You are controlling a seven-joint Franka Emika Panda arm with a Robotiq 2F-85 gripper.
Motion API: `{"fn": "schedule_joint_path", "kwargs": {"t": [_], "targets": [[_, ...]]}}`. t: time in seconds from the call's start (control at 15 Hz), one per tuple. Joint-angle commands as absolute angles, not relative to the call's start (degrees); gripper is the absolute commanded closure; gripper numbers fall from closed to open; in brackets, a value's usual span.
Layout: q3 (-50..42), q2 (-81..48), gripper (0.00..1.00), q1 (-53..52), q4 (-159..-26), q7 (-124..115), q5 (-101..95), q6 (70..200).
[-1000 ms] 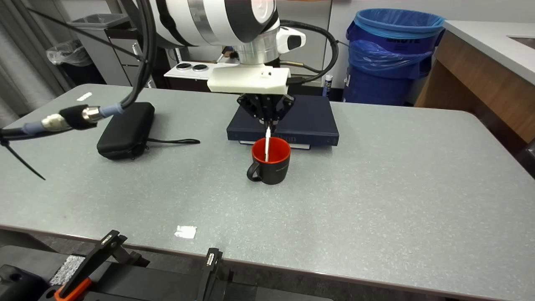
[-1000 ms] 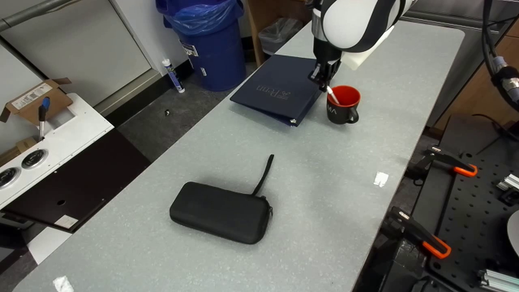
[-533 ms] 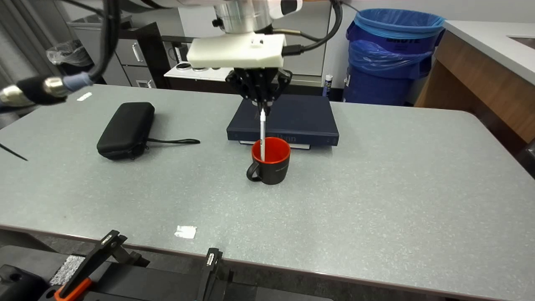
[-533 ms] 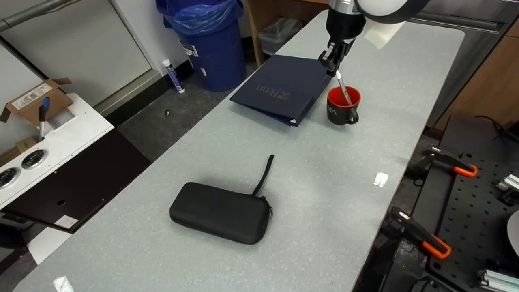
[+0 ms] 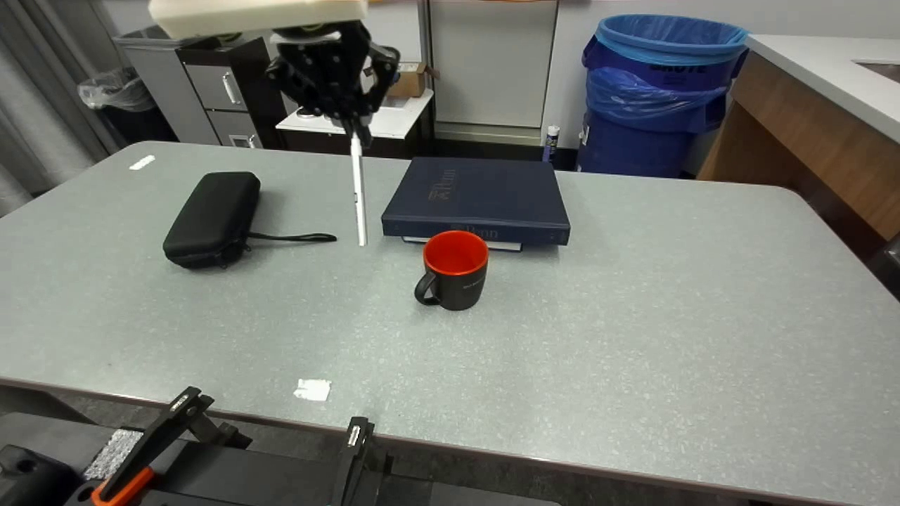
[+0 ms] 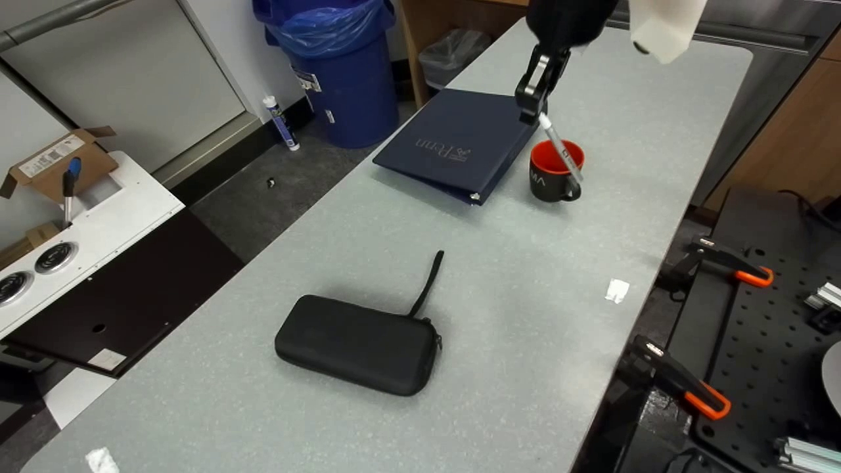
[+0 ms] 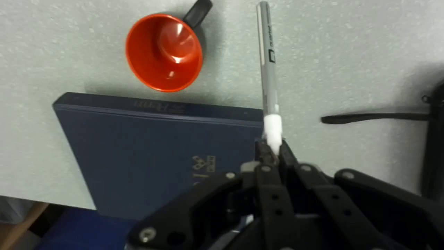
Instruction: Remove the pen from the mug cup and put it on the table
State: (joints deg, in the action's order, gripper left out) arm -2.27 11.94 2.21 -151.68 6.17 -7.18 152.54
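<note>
The pen (image 5: 359, 200), thin and white-grey, hangs from my gripper (image 5: 356, 133), tilted slightly, with its lower end above the table (image 5: 633, 337). In the wrist view the gripper's fingers (image 7: 274, 149) are shut on the pen's white tip, and the grey barrel (image 7: 267, 73) points away. The mug cup (image 5: 458, 287), black outside and red inside, stands upright on the table. Its inside (image 7: 164, 52) shows no pen in the wrist view. In an exterior view the pen (image 6: 558, 146) overlaps the mug (image 6: 546, 187) by line of sight; my gripper (image 6: 531, 113) is above.
A dark blue binder (image 5: 478, 197) lies just behind the mug; its spine shows in the wrist view (image 7: 156, 109). A black oblong case (image 5: 214, 218) with a strap lies to the handle side of the mug. Clamps (image 5: 355, 450) sit at the table's edge.
The gripper has risen and moved from over the mug toward the black case's side, carrying the pen. The pen's lower end was inside the mug and is now out of it. The mug stayed put.
</note>
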Motion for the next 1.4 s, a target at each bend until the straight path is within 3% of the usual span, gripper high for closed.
{"fn": "schedule_joint_path", "kwargs": {"t": [0.0,0.4,0.93,1.0,1.13,1.33], "targets": [[0.3,1.2,0.98,-1.5,-147.1,7.2,-5.3,151.0],[1.2,-16.6,0.98,-4.1,-137.9,0.1,-14.5,151.5],[-4.4,-25.6,0.98,-10.5,-131.3,-7.5,-23.2,154.9],[-4.9,-25.9,0.68,-11.1,-131.0,-7.8,-23.5,155.2],[-5.5,-26.2,0.6,-11.7,-130.5,-7.8,-23.2,155.2],[-5.7,-26.1,0.38,-12.0,-130.1,-7.4,-22.7,155.0]]}}
